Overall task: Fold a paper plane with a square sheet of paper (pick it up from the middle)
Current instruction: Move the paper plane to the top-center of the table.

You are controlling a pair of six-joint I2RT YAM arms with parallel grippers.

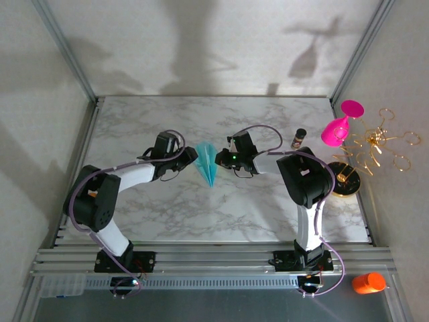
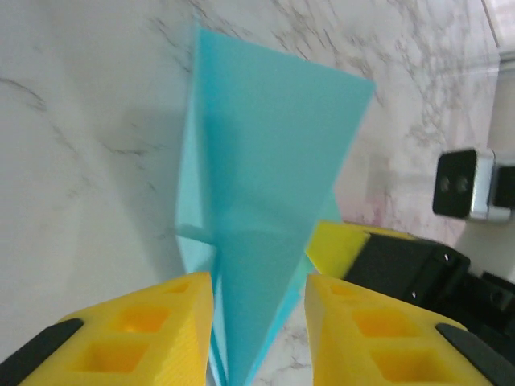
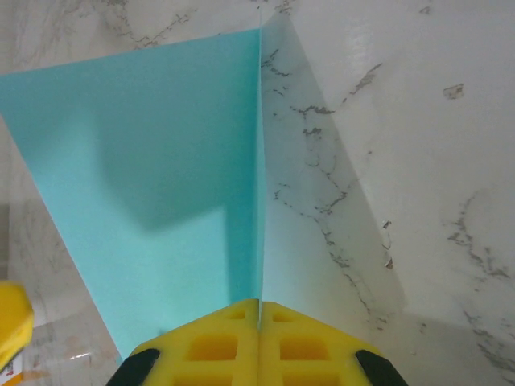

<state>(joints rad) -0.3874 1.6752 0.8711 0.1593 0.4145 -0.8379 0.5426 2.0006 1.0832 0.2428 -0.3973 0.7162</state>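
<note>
The teal-blue paper plane [image 1: 208,163] stands on edge on the marble table [image 1: 221,215], its point toward the near side. My left gripper [image 1: 192,159] is at its left and my right gripper [image 1: 219,159] at its right. In the left wrist view the paper plane [image 2: 269,177] rises between my left gripper's [image 2: 259,322] spread yellow fingers [image 2: 145,330], with marble showing beside the right one. A yellow finger [image 2: 342,241] of the right gripper touches the plane from the right side. My right gripper [image 3: 259,310] is shut on the plane's upright fold [image 3: 153,177].
A pink goblet [image 1: 338,127] and a gold wire stand [image 1: 375,142] on a black base sit at the right edge. A small dark bottle [image 1: 299,138] stands behind the right arm. An orange object [image 1: 367,282] lies below the table's near right corner.
</note>
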